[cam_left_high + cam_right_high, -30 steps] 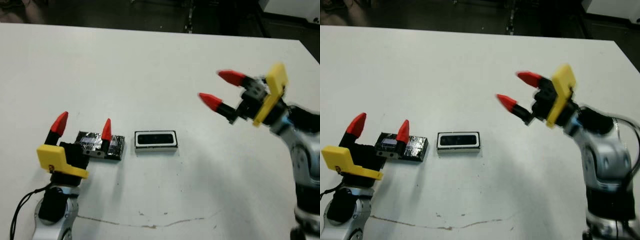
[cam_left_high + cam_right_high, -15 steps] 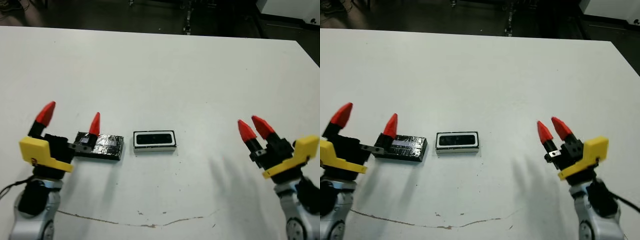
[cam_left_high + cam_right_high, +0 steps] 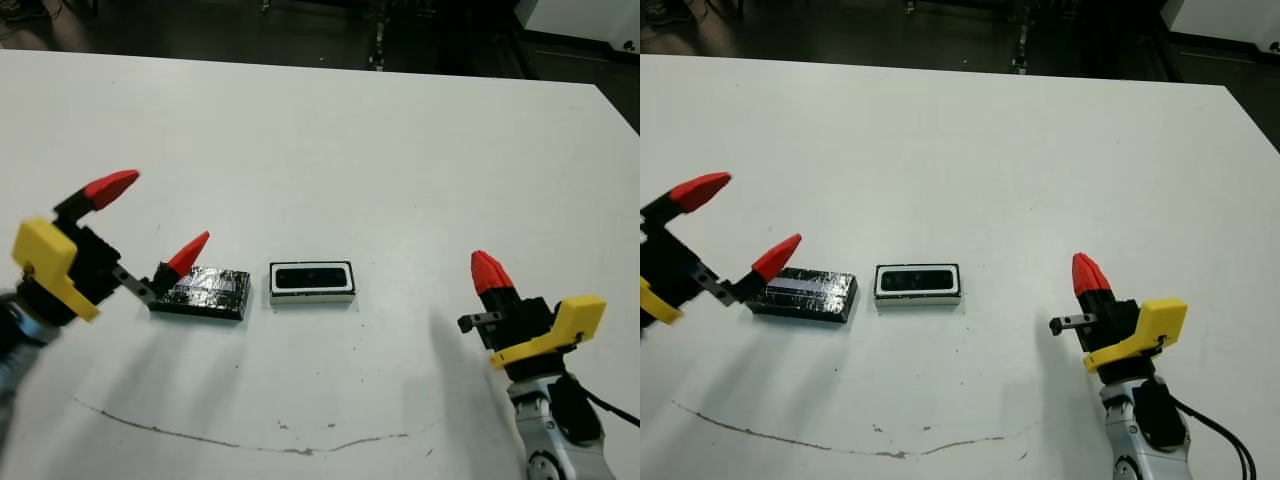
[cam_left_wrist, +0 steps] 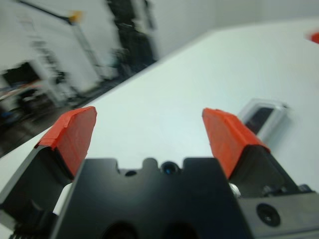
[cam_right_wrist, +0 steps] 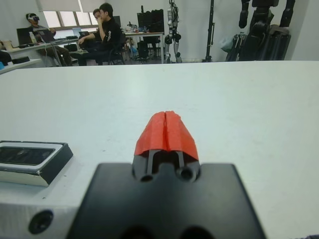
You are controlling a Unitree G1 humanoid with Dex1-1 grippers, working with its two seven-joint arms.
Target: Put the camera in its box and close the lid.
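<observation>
The box [image 3: 311, 295], a small white-walled tray with a black rim, sits at mid-table with the camera [image 3: 311, 277], a slim dark bar, lying inside it. Just left of it the lid [image 3: 205, 290], a flat crinkled black slab, lies flat on the table. Raised over the lid's left end, my left gripper [image 3: 150, 217] is open and holds nothing. The left wrist view shows its two fingers [image 4: 72, 132] wide apart, with the box [image 4: 261, 117] beyond them. My right gripper [image 3: 487, 270] is shut and empty at the front right, well clear of the box [image 5: 30, 159].
A thin brown line [image 3: 250, 440] runs across the table near its front edge. Beyond the far edge, the right wrist view shows seated people [image 5: 104, 30] at desks and equipment stands [image 5: 259, 25]. The table's right edge [image 3: 620, 110] lies near my right arm.
My left gripper has lifted and turned above the lid, with its fingers wide apart. My right arm dropped from above the table to the front right, and its fingers closed. Box and lid stayed put.
</observation>
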